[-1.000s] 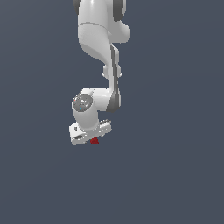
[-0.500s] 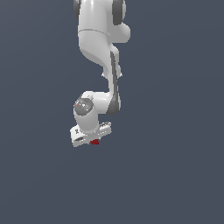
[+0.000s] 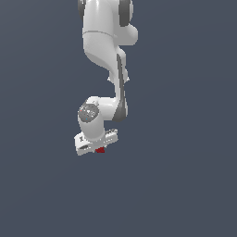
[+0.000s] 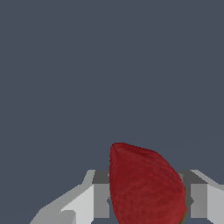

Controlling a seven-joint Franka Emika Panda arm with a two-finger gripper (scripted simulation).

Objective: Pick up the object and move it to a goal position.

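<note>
The object, a small red strawberry (image 3: 100, 149), pokes out under the white hand of my gripper (image 3: 96, 145) in the exterior view, low on the arm. In the wrist view the strawberry (image 4: 144, 183) looms large and stands with its pointed end toward the camera. My gripper (image 4: 146, 201) is shut on it, with one grey finger (image 4: 99, 199) against each side. Its green top is almost entirely hidden. No goal marker shows in either view.
A plain dark grey-blue surface (image 3: 185, 176) fills both views around the arm. The white arm links (image 3: 104, 46) rise from the hand toward the top of the exterior view.
The hand has barely moved in the exterior view, with the strawberry still held between the fingers. Little else differs.
</note>
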